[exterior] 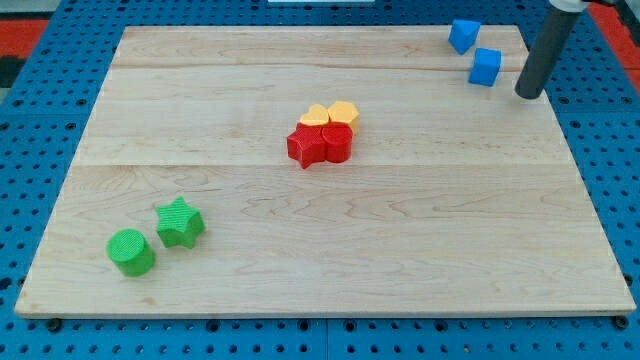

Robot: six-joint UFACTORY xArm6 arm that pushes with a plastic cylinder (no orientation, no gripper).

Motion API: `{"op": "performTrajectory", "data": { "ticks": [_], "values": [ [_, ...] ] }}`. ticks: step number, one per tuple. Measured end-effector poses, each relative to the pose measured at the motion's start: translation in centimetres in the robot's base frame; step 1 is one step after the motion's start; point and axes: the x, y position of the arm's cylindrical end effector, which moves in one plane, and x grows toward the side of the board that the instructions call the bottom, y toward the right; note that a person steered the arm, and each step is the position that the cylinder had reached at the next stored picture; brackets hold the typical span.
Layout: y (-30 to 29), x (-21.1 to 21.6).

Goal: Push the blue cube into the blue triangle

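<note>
The blue cube (486, 66) sits near the view's top right corner of the wooden board (320, 240). The blue triangle (463, 35) lies just up and to the left of it, with a small gap between them. My tip (527, 95) is to the right of the blue cube and slightly below it, apart from it by a short gap. The dark rod rises from the tip toward the view's top right.
A cluster in the middle holds a red star (305, 146), a red block (336, 142), and two yellow blocks (331, 114) touching. A green cylinder (131, 251) and a green star (179, 222) sit at the bottom left. Blue pegboard surrounds the board.
</note>
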Motion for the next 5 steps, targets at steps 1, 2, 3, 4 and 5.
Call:
{"op": "performTrajectory", "data": {
  "ticks": [1,2,3,4,5],
  "values": [
    [0.0,-3.0],
    [-0.7,-5.1],
    [-2.0,-4.4],
    [-1.4,-1.7],
    [-1.8,0.3]
  ]
}}
